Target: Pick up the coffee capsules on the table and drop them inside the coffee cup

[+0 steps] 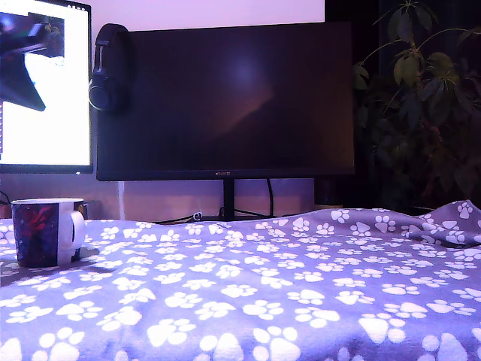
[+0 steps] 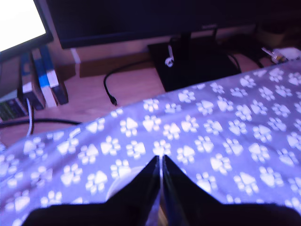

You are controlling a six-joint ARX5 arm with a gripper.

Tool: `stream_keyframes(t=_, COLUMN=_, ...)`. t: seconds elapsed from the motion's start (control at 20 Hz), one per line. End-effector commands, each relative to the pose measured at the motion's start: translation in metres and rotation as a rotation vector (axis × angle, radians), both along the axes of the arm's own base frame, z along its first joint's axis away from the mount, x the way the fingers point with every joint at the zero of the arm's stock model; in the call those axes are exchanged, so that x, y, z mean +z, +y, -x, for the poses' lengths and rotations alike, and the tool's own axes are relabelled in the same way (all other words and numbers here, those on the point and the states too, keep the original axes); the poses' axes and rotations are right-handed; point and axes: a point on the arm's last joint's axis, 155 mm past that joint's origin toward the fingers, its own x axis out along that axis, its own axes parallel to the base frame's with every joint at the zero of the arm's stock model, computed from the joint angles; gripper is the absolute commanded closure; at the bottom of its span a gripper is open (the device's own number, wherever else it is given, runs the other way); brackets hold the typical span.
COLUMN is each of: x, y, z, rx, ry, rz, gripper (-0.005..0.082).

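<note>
Exterior view: the swirl-printed ceramic mug with white handle [image 1: 46, 231] stands at the paw-print-clothed desk's [image 1: 301, 301] left edge; 0 capsules visible, arm partly seen at the top left.

Wrist view: the black hand [image 2: 161, 162] has its fingers together; a pale rounded shape beside them is the mug's rim. Progress is unclear.

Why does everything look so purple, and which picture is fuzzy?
Both views carry a violet tint. In the exterior view a lit screen glares white while the big monitor stays dark. The wrist view is softly blurred, with the pincer a black silhouette.
</note>
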Motion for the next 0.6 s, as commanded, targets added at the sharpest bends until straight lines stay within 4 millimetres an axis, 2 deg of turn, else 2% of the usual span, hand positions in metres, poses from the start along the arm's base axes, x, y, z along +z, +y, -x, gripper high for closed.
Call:
stream_keyframes(t=0.0, x=-0.005, y=0.001, z=0.008, rx=0.002, ry=-0.025, rz=0.000, gripper=0.0793)
stream_keyframes(t=0.2, x=0.000, y=0.004, z=0.025, rx=0.010, ry=-0.116, rz=0.009, gripper=0.0793)
stream_keyframes(t=0.55, x=-0.023, y=0.009, z=0.053, rx=0.051, ry=-0.172, rz=0.061, gripper=0.0793)
